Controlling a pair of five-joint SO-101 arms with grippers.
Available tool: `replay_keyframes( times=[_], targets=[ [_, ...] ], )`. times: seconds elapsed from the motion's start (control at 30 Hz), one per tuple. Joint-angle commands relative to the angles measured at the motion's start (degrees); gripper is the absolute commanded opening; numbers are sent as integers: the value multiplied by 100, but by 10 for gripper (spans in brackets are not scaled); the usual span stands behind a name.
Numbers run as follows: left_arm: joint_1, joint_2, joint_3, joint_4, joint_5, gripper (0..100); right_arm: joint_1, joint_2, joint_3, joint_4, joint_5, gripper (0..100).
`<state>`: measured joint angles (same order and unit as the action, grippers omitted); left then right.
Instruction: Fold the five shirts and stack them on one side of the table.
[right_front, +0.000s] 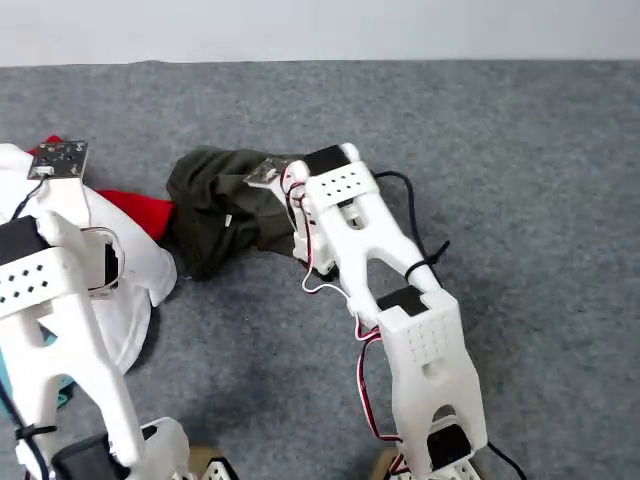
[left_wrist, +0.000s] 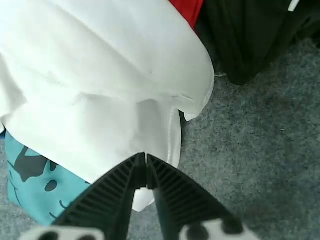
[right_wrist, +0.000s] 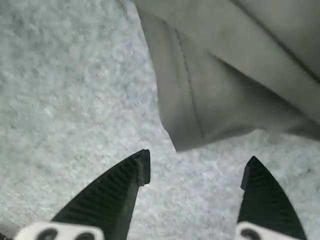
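Fingers, right: spread wide on right gripper (right_wrist: 197, 165), above grey table cover (right_wrist: 60, 75), just beside dark olive shirt (right_wrist: 210, 90) hem.
Fingers, left: tips pressed together on left gripper (left_wrist: 146, 160), over white shirt (left_wrist: 90, 90); pinch of cloth cannot be confirmed.
Pile: white shirt overlies teal shirt (left_wrist: 35, 185) and red shirt (left_wrist: 187, 7).
Beyond: olive shirt crumpled, touching red shirt.

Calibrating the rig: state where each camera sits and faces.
High view: fixed above, looking down on the table; left arm, right arm show.
Left wrist view: looks down past the shut left gripper at the white shirt.
Right wrist view: looks down past the open right gripper at the dark shirt.
Shared: the dark shirt, in all three.
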<state>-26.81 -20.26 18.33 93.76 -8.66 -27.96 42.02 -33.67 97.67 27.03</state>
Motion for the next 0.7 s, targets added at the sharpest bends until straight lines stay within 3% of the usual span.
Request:
replay_keyframes(
  times=[0.0, 0.2, 0.43, 0.67],
  targets=[
    [-35, -193, 4, 53, -70, 6, -75, 92, -352, -163, -62, 299],
    [-35, -193, 4, 53, -70, 6, -48, 435, -369, -567, -53, 287],
    [-35, -167, 4, 35, -70, 6, -40, 505, -369, -558, -18, 53],
    [-9, -149, 4, 0, -88, 7, 207, 453, -369, -488, -18, 34]
  ],
)
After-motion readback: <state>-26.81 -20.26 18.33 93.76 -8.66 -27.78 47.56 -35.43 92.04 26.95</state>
